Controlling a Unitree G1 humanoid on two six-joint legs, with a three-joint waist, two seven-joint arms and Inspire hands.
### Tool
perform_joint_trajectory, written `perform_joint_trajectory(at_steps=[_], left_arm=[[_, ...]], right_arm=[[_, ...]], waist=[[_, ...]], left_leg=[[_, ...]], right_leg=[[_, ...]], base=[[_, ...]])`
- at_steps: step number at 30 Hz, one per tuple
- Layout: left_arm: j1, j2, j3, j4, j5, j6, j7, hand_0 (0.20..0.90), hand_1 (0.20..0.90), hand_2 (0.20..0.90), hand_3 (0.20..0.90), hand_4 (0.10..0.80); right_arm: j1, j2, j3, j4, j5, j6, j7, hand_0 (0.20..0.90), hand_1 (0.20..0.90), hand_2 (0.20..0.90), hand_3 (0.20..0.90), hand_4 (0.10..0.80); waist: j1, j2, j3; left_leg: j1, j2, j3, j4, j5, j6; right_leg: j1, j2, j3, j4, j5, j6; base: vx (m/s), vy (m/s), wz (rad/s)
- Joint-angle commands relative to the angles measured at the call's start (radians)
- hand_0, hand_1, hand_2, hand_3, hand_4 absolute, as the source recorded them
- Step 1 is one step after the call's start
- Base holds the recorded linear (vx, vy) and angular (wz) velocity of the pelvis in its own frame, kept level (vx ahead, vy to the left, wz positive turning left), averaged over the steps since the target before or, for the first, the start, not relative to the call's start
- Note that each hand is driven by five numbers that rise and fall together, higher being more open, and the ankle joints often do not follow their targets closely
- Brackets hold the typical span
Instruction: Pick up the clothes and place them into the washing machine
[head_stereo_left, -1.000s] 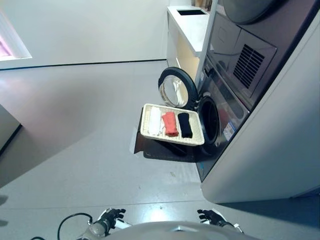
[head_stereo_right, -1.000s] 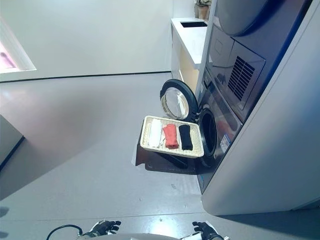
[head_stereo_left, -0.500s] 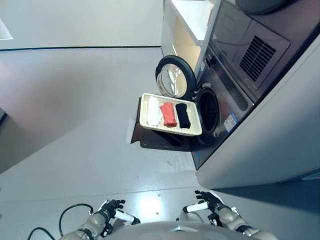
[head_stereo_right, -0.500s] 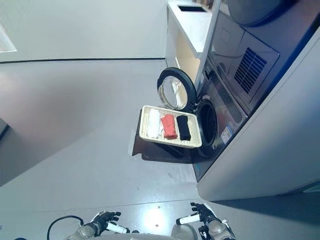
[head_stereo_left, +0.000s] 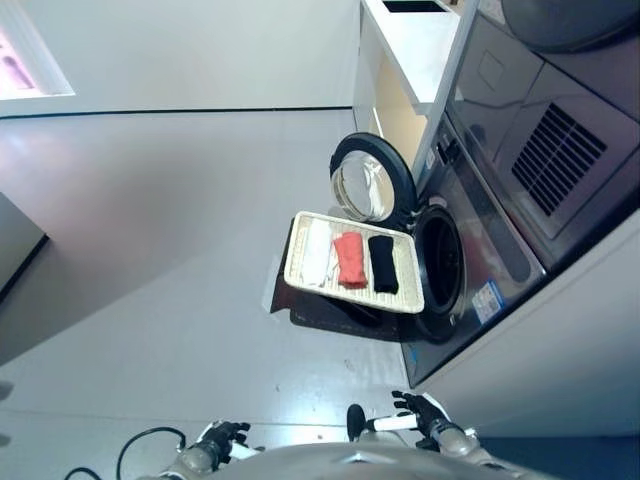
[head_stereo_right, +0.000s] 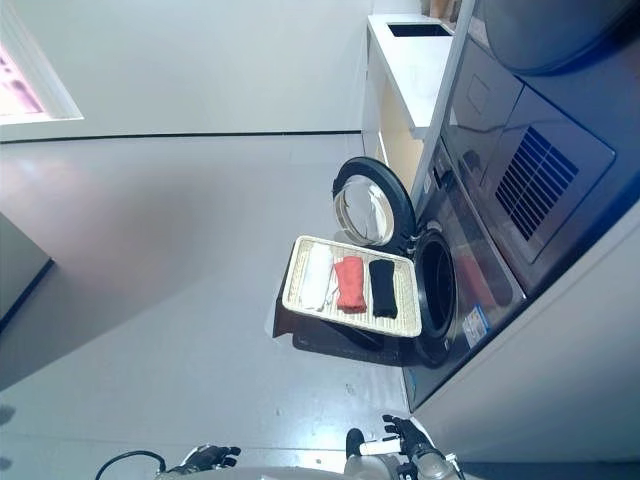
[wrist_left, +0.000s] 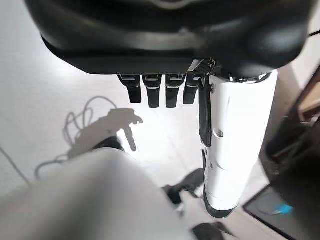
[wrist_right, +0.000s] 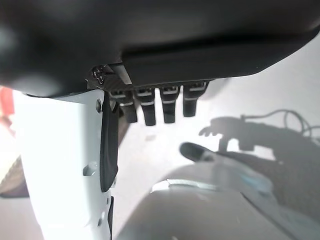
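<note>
Change: camera shifted; clothes (head_stereo_left: 350, 259) unmoved in basket (head_stereo_left: 299, 270).
Left hand (head_stereo_left: 222, 437): low, fingers relaxed, empty.
Right hand (head_stereo_left: 421, 414): same.
Wrist views: mostly my own hands and body, some floor.

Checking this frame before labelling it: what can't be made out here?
- Washing machine drum interior: dark in both eye views, contents unreadable.
- Stand under the tray: partly hidden by the tray.
- White cloth, red cloth, black cloth: too small to identify the garments.
- Left hand, right hand: partly cut off at the eye views' bottom edge.
</note>
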Motion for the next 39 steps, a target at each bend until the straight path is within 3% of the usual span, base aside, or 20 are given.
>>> perform_joint_trajectory(at_steps=[1, 3, 5, 8, 10, 11, 13, 15, 17, 18, 19, 21, 23, 24, 26, 30, 31, 34, 36, 39], left_arm=[[-0.069, 0.047, 0.017, -0.007, -0.023, -0.028, 0.02, 0.9, 0.9, 0.9, 0.9, 0.8], [-0.074, 0.043, 0.011, -0.016, -0.026, -0.03, 0.021, 0.9, 0.9, 0.9, 0.9, 0.8], [-0.086, 0.032, 0.007, -0.042, -0.031, -0.03, 0.023, 0.9, 0.9, 0.9, 0.9, 0.8], [-0.098, 0.02, -0.003, -0.072, -0.041, -0.032, 0.021, 0.9, 0.9, 0.9, 0.9, 0.8], [-0.104, 0.012, -0.009, -0.095, -0.054, -0.036, 0.02, 0.9, 0.9, 0.9, 0.9, 0.8], [-0.102, 0.01, -0.013, -0.105, -0.06, -0.038, 0.02, 0.9, 0.9, 0.9, 0.9, 0.8], [-0.089, 0.013, -0.003, -0.109, -0.067, -0.039, 0.021, 0.9, 0.9, 0.9, 0.9, 0.8], [-0.078, 0.018, 0.007, -0.09, -0.067, -0.039, 0.028, 0.9, 0.9, 0.9, 0.9, 0.8], [-0.072, 0.025, 0.015, -0.055, -0.055, -0.037, 0.036, 0.9, 0.9, 0.9, 0.9, 0.8], [-0.072, 0.024, 0.015, -0.054, -0.054, -0.037, 0.036, 0.9, 0.9, 0.9, 0.9, 0.8], [-0.066, 0.033, 0.03, -0.029, -0.051, -0.034, 0.046, 0.9, 0.9, 0.9, 0.9, 0.8], [-0.061, 0.038, 0.036, -0.02, -0.048, -0.033, 0.05, 0.9, 0.9, 0.9, 0.9, 0.8], [-0.051, 0.038, 0.043, -0.002, -0.038, -0.028, 0.05, 0.9, 0.9, 0.9, 0.9, 0.8], [-0.049, 0.038, 0.039, 0.013, -0.028, -0.025, 0.051, 0.9, 0.9, 0.9, 0.9, 0.8], [-0.048, 0.039, 0.039, 0.018, -0.023, -0.022, 0.049, 0.9, 0.9, 0.9, 0.9, 0.8], [-0.055, 0.038, 0.022, -0.006, -0.013, -0.027, 0.041, 0.9, 0.9, 0.9, 0.9, 0.8], [-0.072, 0.041, 0.013, -0.023, -0.016, -0.032, 0.039, 0.9, 0.9, 0.9, 0.9, 0.8], [-0.087, 0.046, 0.003, -0.044, -0.01, -0.036, 0.041, 0.9, 0.9, 0.9, 0.9, 0.8], [-0.103, 0.057, -0.011, -0.067, -0.012, -0.037, 0.037, 0.9, 0.9, 0.9, 0.9, 0.8], [-0.114, 0.072, -0.025, -0.081, -0.015, -0.037, 0.036, 0.9, 0.9, 0.9, 0.9, 0.8]], right_arm=[[0.018, -0.035, 0.033, 0.024, -0.026, 0.009, -0.01, 0.9, 0.9, 0.9, 0.9, 0.8], [0.01, -0.043, 0.035, 0.022, -0.012, 0.004, -0.011, 0.9, 0.9, 0.9, 0.9, 0.8], [0.004, -0.048, 0.043, 0.019, -0.003, 0.003, -0.008, 0.9, 0.9, 0.9, 0.9, 0.8], [-0.002, -0.052, 0.057, 0.024, 0.004, 0.007, -0.012, 0.9, 0.9, 0.9, 0.9, 0.8], [-0.009, -0.053, 0.07, 0.024, 0.006, 0.009, -0.018, 0.9, 0.9, 0.9, 0.9, 0.8], [-0.011, -0.05, 0.08, 0.026, 0.004, 0.01, -0.021, 0.9, 0.9, 0.9, 0.9, 0.8], [-0.019, -0.047, 0.09, 0.028, 0.008, 0.009, -0.029, 0.9, 0.9, 0.9, 0.9, 0.8], [-0.026, -0.043, 0.096, 0.029, 0.012, 0.006, -0.031, 0.9, 0.9, 0.9, 0.9, 0.8], [-0.032, -0.038, 0.105, 0.032, 0.01, 0.003, -0.034, 0.9, 0.9, 0.9, 0.9, 0.8], [-0.032, -0.038, 0.105, 0.033, 0.01, 0.003, -0.034, 0.9, 0.9, 0.9, 0.9, 0.8], [-0.034, -0.04, 0.11, 0.032, 0.012, -0.001, -0.039, 0.9, 0.9, 0.9, 0.9, 0.8], [-0.034, -0.04, 0.11, 0.029, 0.011, -0.003, -0.041, 0.9, 0.9, 0.9, 0.9, 0.8], [-0.037, -0.046, 0.112, 0.023, 0.009, -0.005, -0.045, 0.9, 0.9, 0.9, 0.9, 0.8], [-0.037, -0.049, 0.115, 0.02, 0.007, -0.005, -0.044, 0.9, 0.9, 0.9, 0.9, 0.8], [-0.04, -0.053, 0.113, 0.02, 0.007, -0.003, -0.041, 0.9, 0.9, 0.9, 0.9, 0.8], [-0.044, -0.048, 0.103, 0.032, 0.013, 0.003, -0.034, 0.9, 0.9, 0.9, 0.9, 0.8], [-0.039, -0.04, 0.085, 0.051, 0.026, 0.006, -0.032, 0.9, 0.9, 0.9, 0.9, 0.8], [-0.036, -0.035, 0.069, 0.063, 0.034, 0.007, -0.032, 0.9, 0.9, 0.9, 0.9, 0.8], [-0.042, -0.03, 0.048, 0.061, 0.059, 0.008, -0.031, 0.9, 0.9, 0.9, 0.9, 0.8], [-0.061, -0.031, 0.045, 0.051, 0.071, 0.005, -0.036, 0.9, 0.9, 0.9, 0.9, 0.8]], waist=[[-0.031, -0.028, 0.011], [-0.028, -0.022, 0.002], [-0.02, -0.03, 0.0], [0.013, -0.075, 0.034], [0.039, -0.108, 0.057], [0.051, -0.113, 0.063], [0.079, -0.13, 0.072], [0.107, -0.127, 0.086], [0.12, -0.121, 0.086], [0.126, -0.122, 0.092], [0.147, -0.104, 0.095], [0.156, -0.096, 0.095], [0.177, -0.079, 0.094], [0.181, -0.065, 0.088], [0.182, -0.06, 0.082], [0.177, -0.059, 0.042], [0.172, -0.07, 0.021], [0.172, -0.084, 0.005], [0.17, -0.094, -0.001], [0.151, -0.075, 0.034]], left_leg=[[0.137, -0.057, -0.034, 0.052, 0.017, 0.013], [0.1, -0.043, -0.039, 0.159, 0.106, -0.007], [0.048, -0.051, -0.04, 0.325, 0.196, -0.02], [-0.09, -0.119, -0.051, 0.615, 0.273, -0.014], [-0.173, -0.166, -0.053, 0.785, 0.282, -0.004], [-0.208, -0.161, -0.04, 0.813, 0.275, 0.009], [-0.314, -0.181, -0.031, 0.779, 0.255, 0.027], [-0.394, -0.158, -0.004, 0.71, 0.23, 0.038], [-0.448, -0.123, 0.01, 0.548, 0.243, 0.032], [-0.437, -0.121, 0.016, 0.546, 0.238, 0.032], [-0.443, -0.099, 0.01, 0.34, 0.261, 0.02], [-0.432, -0.096, -0.001, 0.24, 0.272, 0.013], [-0.444, -0.087, -0.041, 0.068, 0.322, 0.003], [-0.444, -0.074, -0.041, -0.002, 0.345, -0.016], [-0.432, -0.07, -0.03, -0.019, 0.35, -0.022], [-0.385, -0.07, 0.012, -0.016, 0.345, -0.021], [-0.368, -0.081, 0.04, -0.004, 0.322, -0.009], [-0.36, -0.103, 0.068, 0.018, 0.284, 0.015], [-0.347, -0.131, 0.1, 0.049, 0.241, 0.041], [-0.306, -0.129, 0.103, 0.05, 0.22, 0.061]], right_leg=[[-0.157, -0.002, 0.094, -0.02, 0.134, 0.057], [-0.121, 0.027, 0.089, -0.023, 0.101, 0.031], [-0.06, 0.044, 0.087, -0.043, 0.068, 0.002], [0.043, 0.035, 0.108, -0.075, 0.036, -0.031], [0.087, 0.023, 0.131, -0.083, 0.027, -0.046], [0.103, 0.028, 0.141, -0.081, 0.02, -0.053], [0.133, 0.027, 0.165, -0.082, 0.003, -0.057], [0.172, 0.044, 0.194, -0.087, -0.015, -0.055], [0.194, 0.056, 0.206, -0.091, -0.041, -0.045], [0.203, 0.056, 0.211, -0.092, -0.043, -0.045], [0.241, 0.071, 0.229, -0.102, -0.073, -0.031], [0.257, 0.076, 0.24, -0.106, -0.084, -0.024], [0.295, 0.086, 0.274, -0.111, -0.108, -0.012], [0.317, 0.088, 0.293, -0.112, -0.129, -0.007], [0.328, 0.085, 0.304, -0.112, -0.139, -0.004], [0.37, 0.046, 0.303, -0.111, -0.171, 0.019], [0.381, 0.012, 0.297, -0.09, -0.183, 0.037], [0.373, -0.024, 0.29, -0.027, -0.178, 0.061], [0.321, -0.051, 0.296, 0.134, -0.109, 0.099], [0.205, -0.026, 0.266, 0.338, -0.007, 0.124]], base=[[0.251, -0.239, 0.01], [0.289, -0.273, 0.03], [0.32, -0.293, 0.04], [0.261, -0.28, 0.03], [0.247, -0.255, -0.11], [0.228, -0.185, -0.32], [0.249, -0.137, -0.44], [0.232, -0.053, -0.12], [0.211, -0.002, -0.08], [0.3, 0.05, -0.39], [0.311, 0.07, -0.43], [0.28, 0.059, -0.56], [0.327, 0.078, -0.76], [0.349, 0.121, -0.63], [0.252, 0.129, -0.65], [0.251, 0.187, -0.83], [0.355, 0.279, -0.42], [0.22, 0.176, 0.08], [0.257, 0.225, 0.03], [0.101, 0.166, -0.06]])
